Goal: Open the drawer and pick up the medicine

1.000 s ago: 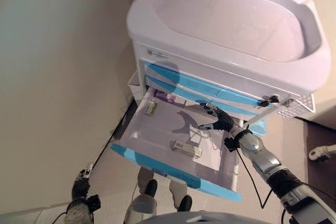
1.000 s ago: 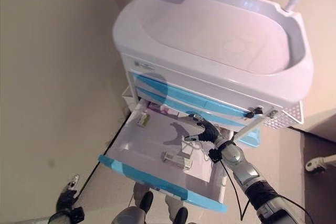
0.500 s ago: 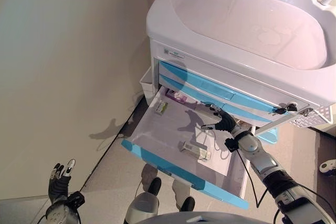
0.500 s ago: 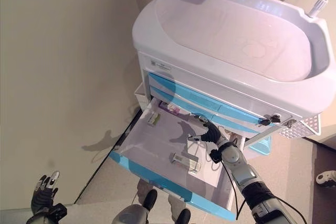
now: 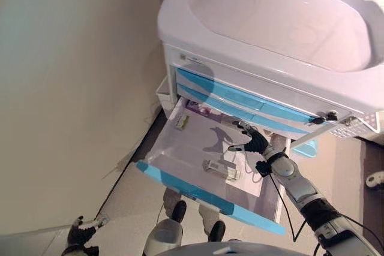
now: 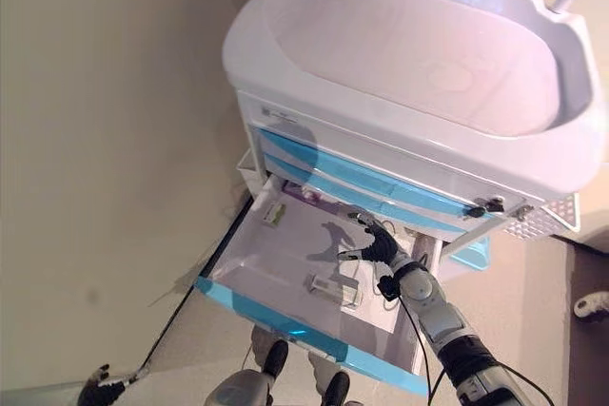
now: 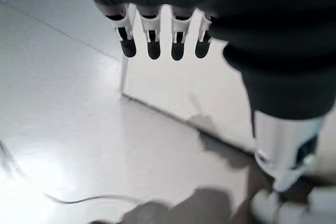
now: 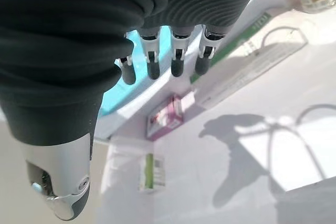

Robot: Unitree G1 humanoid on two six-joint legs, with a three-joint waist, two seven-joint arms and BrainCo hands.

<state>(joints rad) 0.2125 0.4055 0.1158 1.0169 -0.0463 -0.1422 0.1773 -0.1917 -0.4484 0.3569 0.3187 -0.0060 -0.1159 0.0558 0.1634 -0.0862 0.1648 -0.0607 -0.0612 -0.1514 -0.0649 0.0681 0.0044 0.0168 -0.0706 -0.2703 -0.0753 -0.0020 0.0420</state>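
cart (image 5: 270,22): white, tub-shaped top, fills upper right of the frame; blue-fronted drawers stacked under it
drawer (image 5: 198,191): lowest one, pulled fully out, blue front toward lower centre
right hand (image 5: 251,142): over the drawer's right side, fingers (image 8: 177,62) loosely spread, holding nothing
left hand (image 5: 81,239): lower left corner, low by the floor, well apart from cart; fingers straight, released
medicine: white box (image 5: 220,168) on drawer floor, near front, just below-left of right hand
pink box (image 8: 167,117): drawer's back edge
green box (image 5: 181,122): back left corner of drawer
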